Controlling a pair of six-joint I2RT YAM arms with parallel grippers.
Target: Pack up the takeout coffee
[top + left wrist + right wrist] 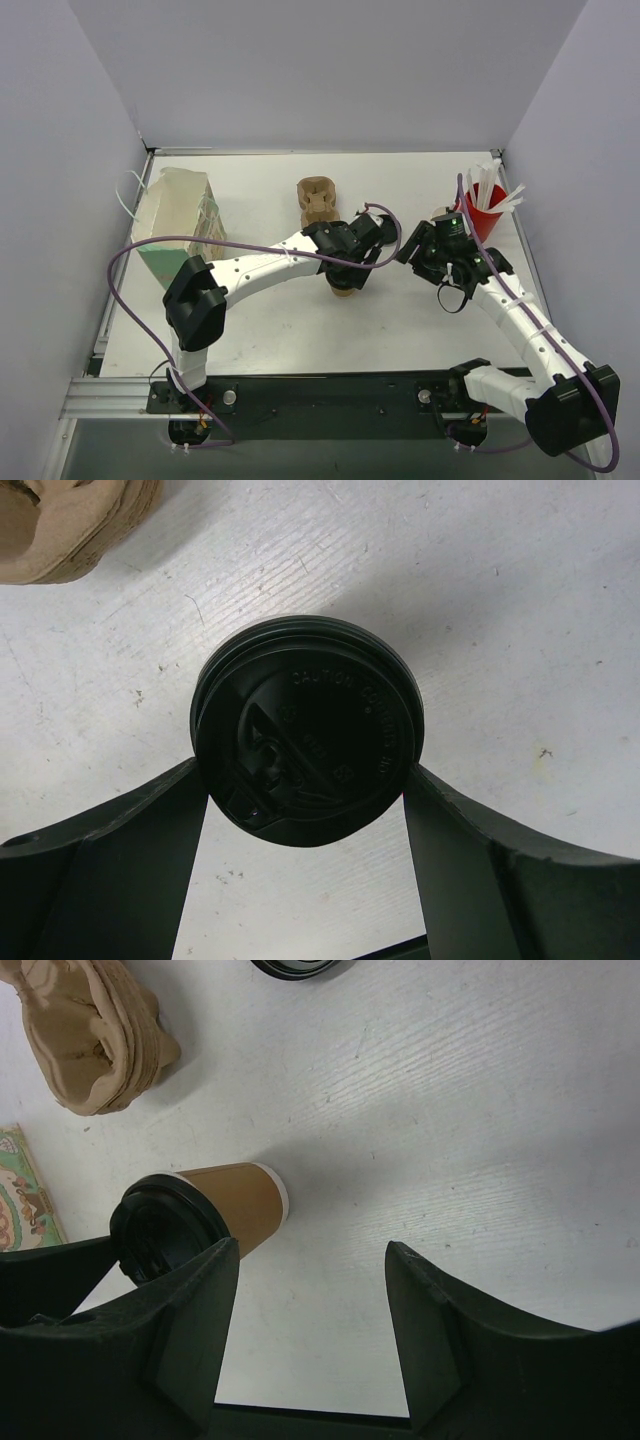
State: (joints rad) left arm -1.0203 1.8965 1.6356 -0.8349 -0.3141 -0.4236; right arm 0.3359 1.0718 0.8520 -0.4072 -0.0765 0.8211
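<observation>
**Between the fingers (pixel 130 860) of the left pincer (pixel 305 773), the takeout coffee (pixel 240 1205) stands upright**

Seen from its own wrist, the left pincer points down at a slant over the cup. Only the black lid (pixel 320 710) shows, round and face-on, with raised lettering on top. One dark finger meets the lid's rim on each side. The jaws stand wide and are clamped on the cup there. The cup's foot rests on the white table (pixel 480 1110).

Just left of the right pincer (pixel 310 1248), the same cup appears from the side, with a brown kraft wall, a black lid and a pale band at the foot. It stands outside that pincer's left finger, which hides part of the lid. The right pincer's jaws are apart with only bare table between them, and it holds nothing.

Ahead and to the left of both pincers lies the moulded pulp carrier (pixel 90 1040), apart from the cup. A red cup of white sticks (pixel 483 212) stands near the right pincer, on its right side. A bag (pixel 180 225) stands well off to the left pincer's left.
</observation>
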